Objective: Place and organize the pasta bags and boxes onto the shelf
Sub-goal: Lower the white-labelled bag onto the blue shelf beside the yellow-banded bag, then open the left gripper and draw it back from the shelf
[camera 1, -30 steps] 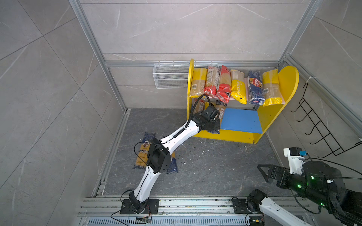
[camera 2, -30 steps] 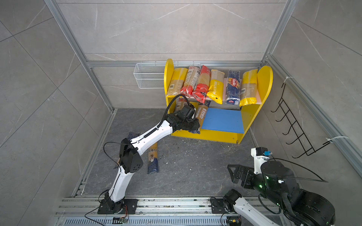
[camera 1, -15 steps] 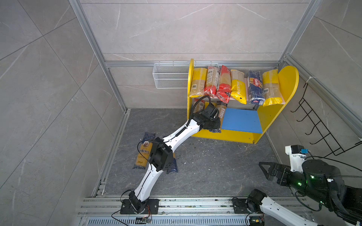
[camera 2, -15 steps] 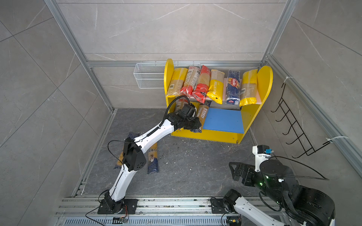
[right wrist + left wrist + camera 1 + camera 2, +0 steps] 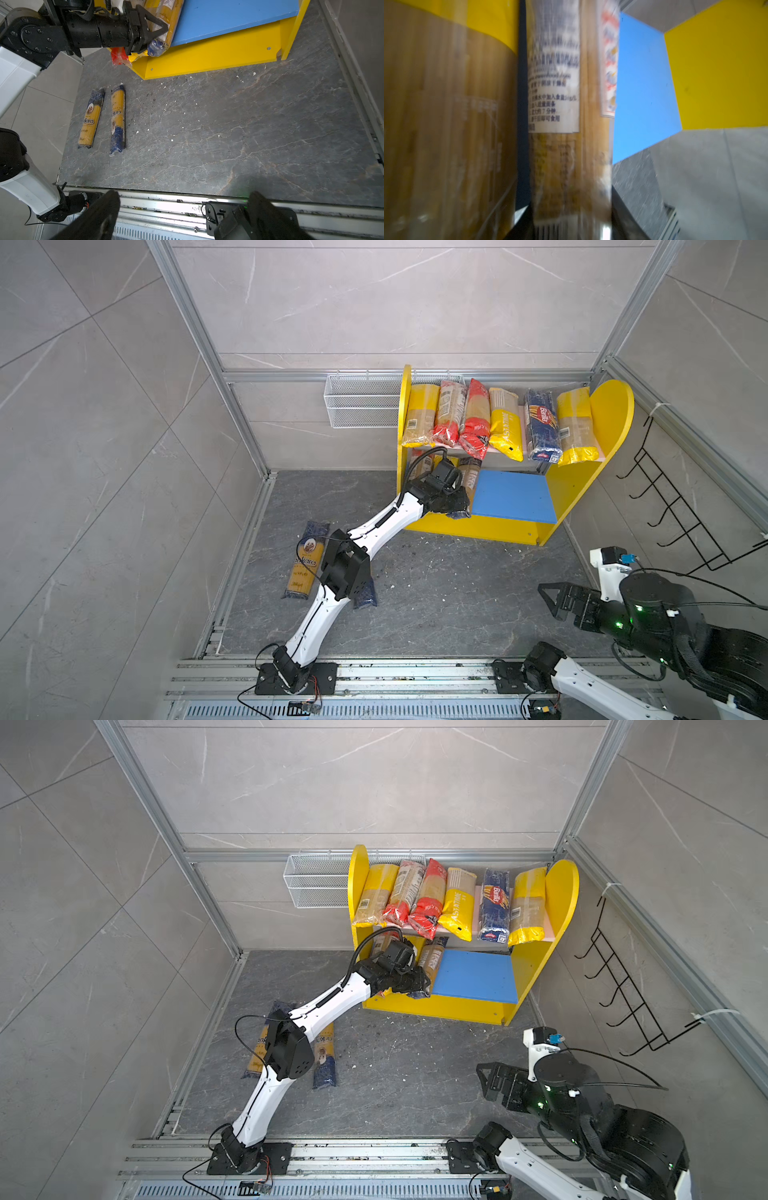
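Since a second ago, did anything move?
The left arm's elbow swung slightly toward the yellow two-tier wooden shelf. The left gripper stayed at the blue lower board, jaws around a clear spaghetti packet with a dark blue end; I can't tell if it let go. The open right gripper shifted slightly left.

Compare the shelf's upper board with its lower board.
The upper board is pink, the lower board blue. The upper board carries six packets side by side; the lower board holds a few packets at one end, the rest bare. Both sit between yellow side panels.
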`<state>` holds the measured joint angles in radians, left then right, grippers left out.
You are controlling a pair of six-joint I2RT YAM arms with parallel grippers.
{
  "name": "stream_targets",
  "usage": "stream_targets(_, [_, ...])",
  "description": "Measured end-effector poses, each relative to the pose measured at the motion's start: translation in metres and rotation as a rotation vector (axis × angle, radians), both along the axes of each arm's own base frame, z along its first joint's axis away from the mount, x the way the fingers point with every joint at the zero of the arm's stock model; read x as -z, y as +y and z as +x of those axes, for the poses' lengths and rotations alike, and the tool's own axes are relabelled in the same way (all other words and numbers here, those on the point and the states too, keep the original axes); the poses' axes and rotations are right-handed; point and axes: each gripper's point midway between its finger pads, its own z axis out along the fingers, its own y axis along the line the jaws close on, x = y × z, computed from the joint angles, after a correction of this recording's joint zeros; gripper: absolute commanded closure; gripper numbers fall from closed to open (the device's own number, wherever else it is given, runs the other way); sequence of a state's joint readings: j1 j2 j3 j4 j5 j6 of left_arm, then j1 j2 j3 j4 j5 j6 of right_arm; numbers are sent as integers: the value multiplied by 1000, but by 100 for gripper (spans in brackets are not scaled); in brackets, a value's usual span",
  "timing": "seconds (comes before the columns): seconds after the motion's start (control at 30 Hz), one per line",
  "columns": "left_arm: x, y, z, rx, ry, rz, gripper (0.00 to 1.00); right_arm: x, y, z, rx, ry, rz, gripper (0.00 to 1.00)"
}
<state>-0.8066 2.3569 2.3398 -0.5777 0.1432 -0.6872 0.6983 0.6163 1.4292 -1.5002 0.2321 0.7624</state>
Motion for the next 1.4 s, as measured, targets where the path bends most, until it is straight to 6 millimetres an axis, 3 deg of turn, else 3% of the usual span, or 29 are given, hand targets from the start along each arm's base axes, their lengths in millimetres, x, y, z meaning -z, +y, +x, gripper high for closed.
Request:
stream_targets(0.23, [-7, -4, 5, 12, -30, -49, 41, -2, 13, 9, -17, 4, 17, 0])
stream_targets(0.63, [-15, 18, -17, 25, -38, -47, 33, 0, 31, 22, -50, 19, 19, 0])
stream_targets(1.03, [-67, 52, -48, 38, -132, -100, 27, 4, 49, 36, -79, 46, 15, 0])
stream_targets(1.4, [-49, 88, -75, 20, -108, -59, 27, 7, 58, 40, -96, 55, 30, 0])
